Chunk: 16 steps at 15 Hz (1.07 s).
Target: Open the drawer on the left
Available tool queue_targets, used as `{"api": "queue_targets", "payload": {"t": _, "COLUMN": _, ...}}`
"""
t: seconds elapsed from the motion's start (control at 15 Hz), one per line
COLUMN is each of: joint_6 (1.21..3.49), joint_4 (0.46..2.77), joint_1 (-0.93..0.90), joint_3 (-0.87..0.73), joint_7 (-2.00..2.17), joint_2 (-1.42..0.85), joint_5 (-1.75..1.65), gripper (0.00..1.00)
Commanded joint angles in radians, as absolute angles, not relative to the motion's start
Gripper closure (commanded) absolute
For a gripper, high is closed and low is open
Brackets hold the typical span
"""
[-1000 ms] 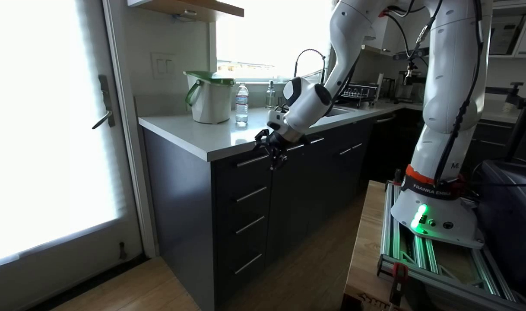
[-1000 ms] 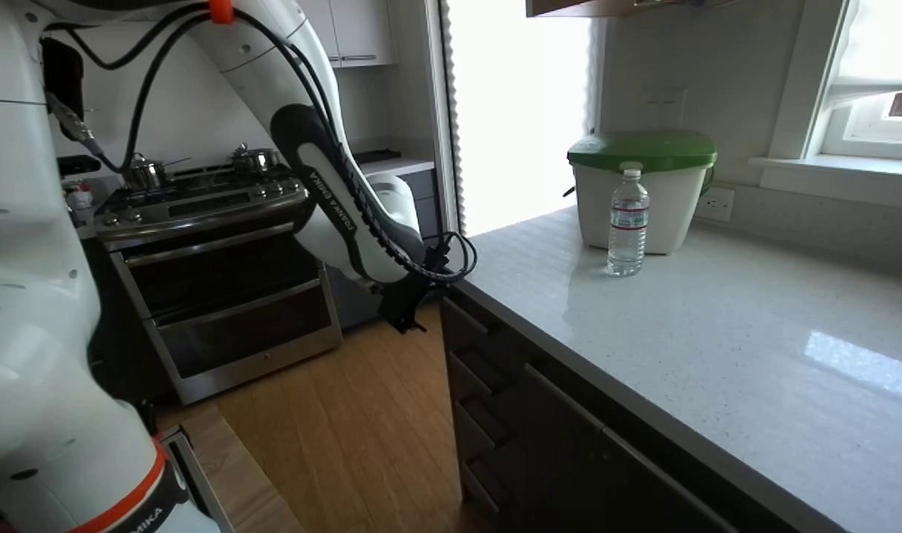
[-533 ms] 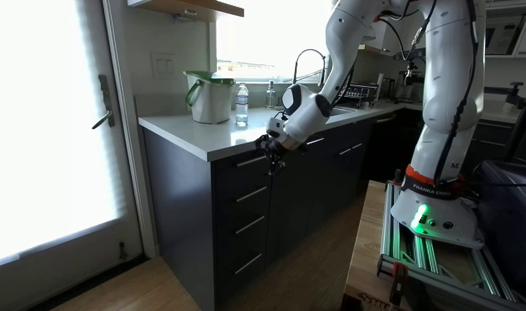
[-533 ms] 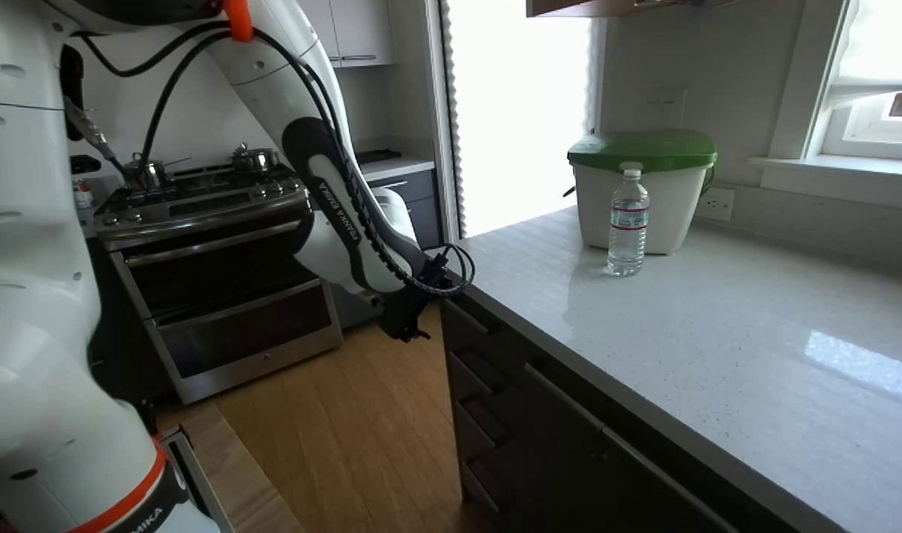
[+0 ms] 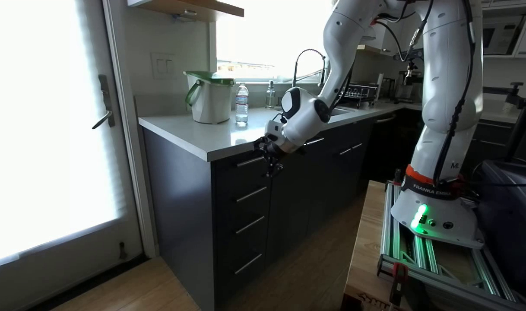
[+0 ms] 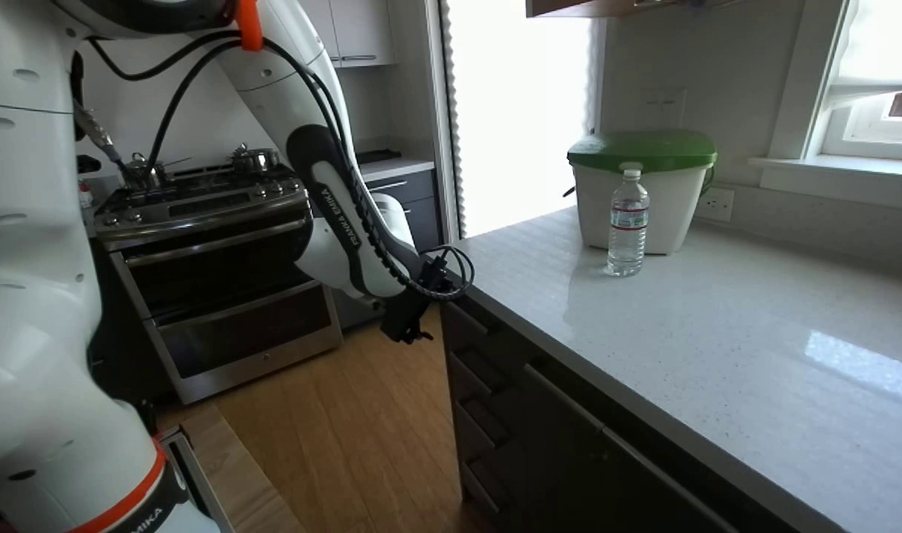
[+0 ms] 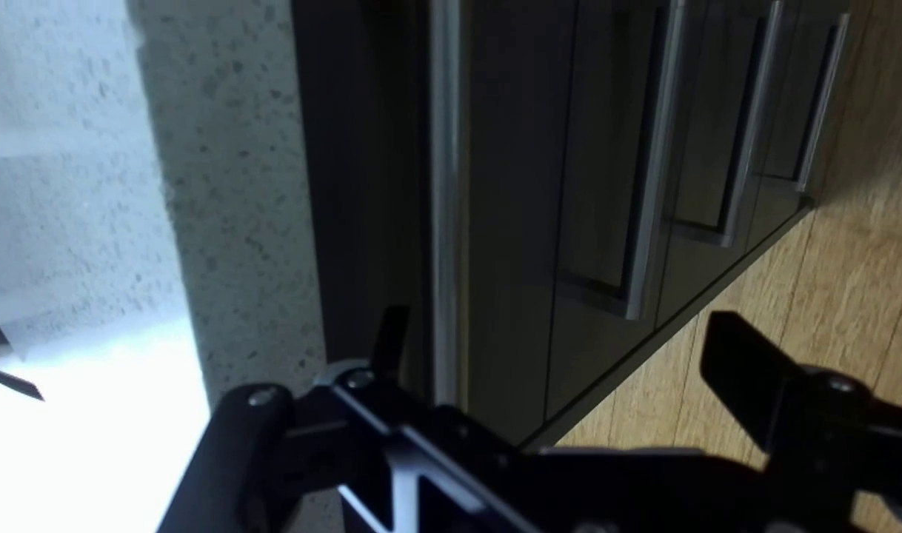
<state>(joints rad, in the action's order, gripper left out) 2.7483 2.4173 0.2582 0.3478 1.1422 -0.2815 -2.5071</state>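
A kitchen; steel oven point(image 6: 229, 300), pots point(image 6: 256, 160) on the hob point(image 6: 208, 182), arched tap point(image 5: 296, 72), pale worktop point(image 6: 717, 333)

The top drawer point(image 5: 240, 175) is showing blackish grey, its handle point(image 7: 448, 192) silver, the counter point(image 7: 236, 192) is wearing grey speckles over white, and the bin point(image 6: 669, 207) is pairing off-white with green.

The drawer point(image 5: 239, 175) is set uppermost of four, at the left in an exterior view, and is fully closed. Its flat front point(image 7: 510, 185) is finished in dark grey-black and fitted with a horizontal silver bar handle point(image 5: 249, 162).
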Motion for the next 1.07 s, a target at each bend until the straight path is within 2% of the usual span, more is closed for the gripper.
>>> {"api": "queue_targets", "payload": {"t": 0.0, "joint_6": 2.74, "joint_4": 2.394, "joint_1": 0.283, "joint_3": 0.362, "joint_7": 1.133, "joint_2": -0.325, "joint_5": -2.507, "gripper": 0.0}}
{"api": "queue_targets", "payload": {"t": 0.33, "joint_6": 2.759, "joint_4": 2.347, "joint_1": 0.29, "joint_3": 0.352, "joint_7": 1.107, "joint_2": -0.357, "joint_5": -2.507, "gripper": 0.0}}
{"api": "queue_targets", "payload": {"t": 0.4, "joint_6": 2.764, "joint_4": 2.339, "joint_1": 0.293, "joint_3": 0.351, "joint_7": 1.1, "joint_2": -0.365, "joint_5": -2.507, "gripper": 0.25}}
{"api": "queue_targets", "payload": {"t": 0.47, "joint_6": 2.772, "joint_4": 2.331, "joint_1": 0.295, "joint_3": 0.348, "joint_7": 1.091, "joint_2": -0.374, "joint_5": -2.507, "gripper": 0.26}}
{"api": "queue_targets", "payload": {"t": 1.0, "joint_6": 2.788, "joint_4": 2.295, "joint_1": 0.314, "joint_3": 0.358, "joint_7": 1.037, "joint_2": -0.4, "joint_5": -2.507, "gripper": 0.86}}
